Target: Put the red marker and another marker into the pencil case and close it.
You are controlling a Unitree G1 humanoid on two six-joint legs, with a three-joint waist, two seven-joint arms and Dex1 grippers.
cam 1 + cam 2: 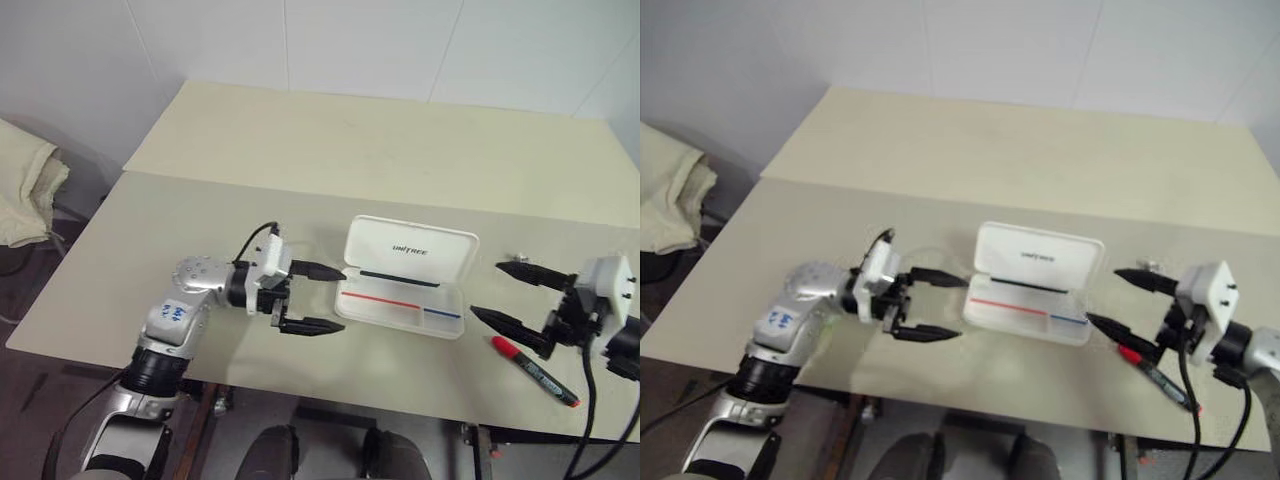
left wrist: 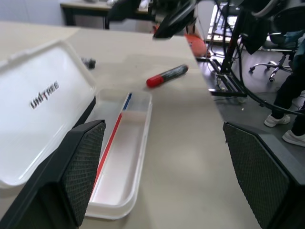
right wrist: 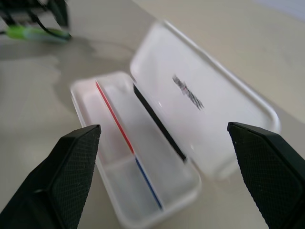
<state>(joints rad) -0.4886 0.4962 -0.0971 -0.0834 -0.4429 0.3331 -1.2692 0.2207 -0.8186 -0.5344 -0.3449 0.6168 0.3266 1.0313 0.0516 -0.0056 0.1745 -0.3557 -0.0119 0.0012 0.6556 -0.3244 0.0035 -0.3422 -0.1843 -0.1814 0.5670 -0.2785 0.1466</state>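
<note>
On table, glossy white pencil case (image 1: 405,277), seemingly plastic

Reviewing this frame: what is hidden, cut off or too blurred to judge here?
- Lime-green highlighter: right wrist view, blurred streak behind the left gripper; its cap state is unreadable.
- Red-capped black marker: head views, its barrel label is too small to read.
- Open white plastic pencil case: right wrist view, lid logo smeared.
- Small dark object beyond the case: too small to identify.
- Right arm: cut off by the head view's right edge.
</note>
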